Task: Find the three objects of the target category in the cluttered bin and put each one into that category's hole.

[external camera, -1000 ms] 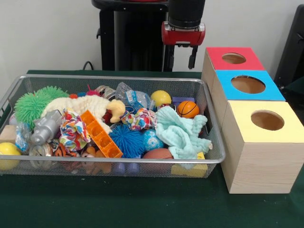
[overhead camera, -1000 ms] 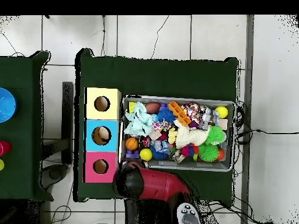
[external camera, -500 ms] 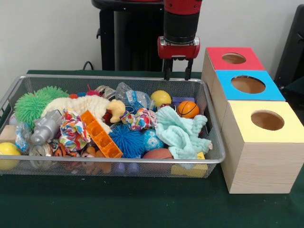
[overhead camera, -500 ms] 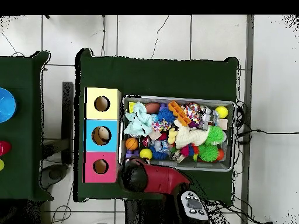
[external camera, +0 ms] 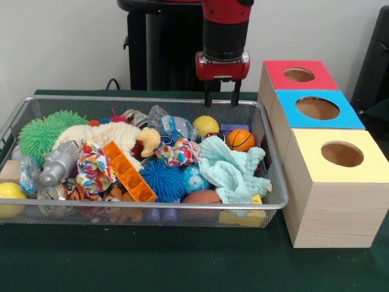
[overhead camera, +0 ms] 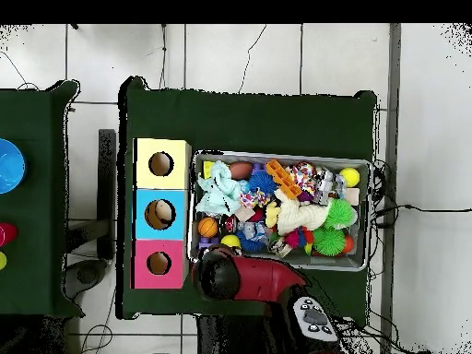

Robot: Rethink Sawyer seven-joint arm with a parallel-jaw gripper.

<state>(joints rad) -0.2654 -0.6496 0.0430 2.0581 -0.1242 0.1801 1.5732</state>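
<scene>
The claw (external camera: pixel 220 99) hangs released, its two fingers apart, above the far rim of the wire bin (external camera: pixel 275 201) in the upper middle of the frame. The yellow ball (external camera: pixel 205 125) lies just below it and slightly left, the small basketball (external camera: pixel 240 140) below and right, so I think a short descent reaches either.
</scene>
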